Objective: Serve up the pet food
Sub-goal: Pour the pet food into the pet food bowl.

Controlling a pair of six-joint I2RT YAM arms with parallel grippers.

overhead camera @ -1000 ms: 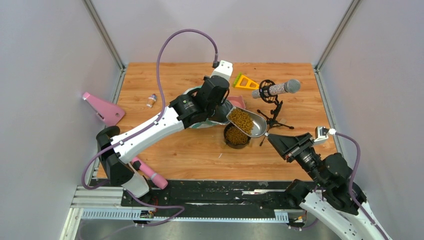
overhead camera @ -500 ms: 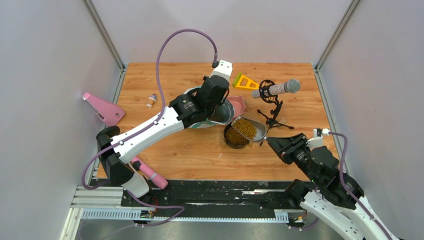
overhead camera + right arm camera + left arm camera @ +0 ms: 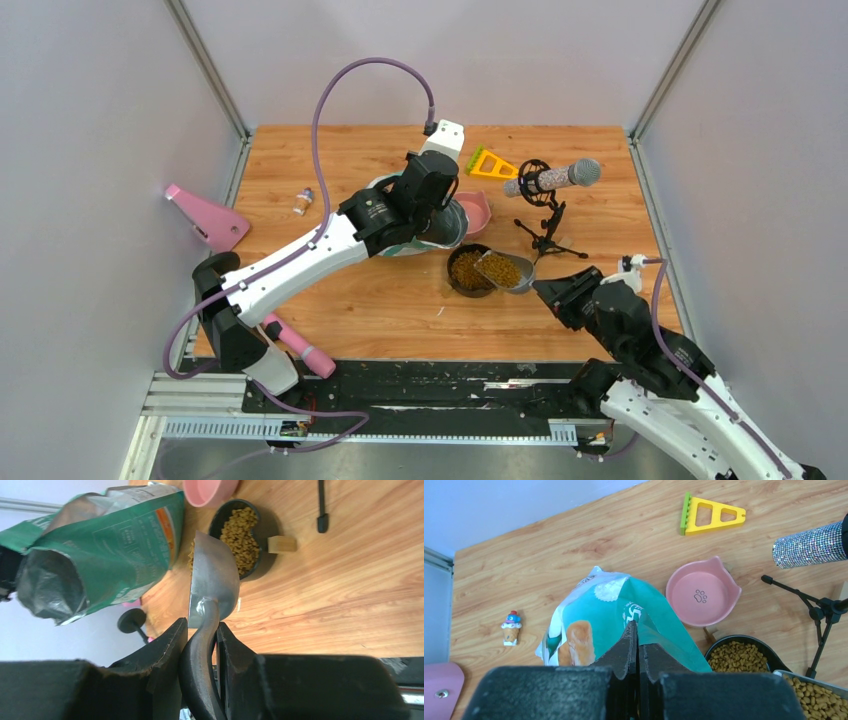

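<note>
Status: pet food [image 3: 500,268] is in two places. One load sits in the metal scoop [image 3: 212,575]; a heap is already in the black bowl [image 3: 267,527]. In the top view the scoop overlaps the bowl's rim at its 3 o'clock, mouth toward the bowl. Looks like the pour step, bowl roughly half full.

Right fingers [image 3: 165,650] are clamped on the scoop's handle, one each side, close to where the handle meets the pan. Left fingers [image 3: 624,650] are clenched tight above the bag [image 3: 644,610]. They probably pinch its top edge, but the pinch point itself is hidden behind the fingers. The bag stands at the black bowl's 10 o'clock. The pink bowl [image 3: 702,596] is at its 12 o'clock and has no food in it.

Handling: kibble is light, dry, hard and loose. It flows like gravel and rolls, so no direct grip; move it only via the scoop. The hold near the pan is a good one, since a short lever gives tighter control of tilt. Roll the wrist slowly with the lip over the bowl's centre. A fast dump should bounce pellets off the rim onto the counter [image 3: 330,160].
</note>
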